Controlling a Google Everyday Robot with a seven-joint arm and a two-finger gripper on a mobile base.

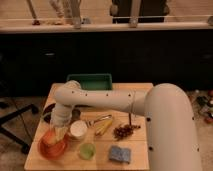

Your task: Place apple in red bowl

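Observation:
The red bowl [52, 147] sits at the front left corner of the wooden table [142, 150]. My gripper [59, 133] hangs just over the bowl's right half, pointing down into it. A red-orange round patch that looks like the apple [48, 137] shows inside the bowl, right beside the gripper. I cannot tell whether the gripper still touches it.
A white cup [78, 129] stands right of the bowl, with a small green cup [87, 150] in front of it. A dark bowl [49, 115] is half hidden behind my arm. A banana [104, 127], dark grapes [125, 131], a blue sponge [120, 153] and a green tray [90, 81] share the table. An office chair [12, 127] stands left.

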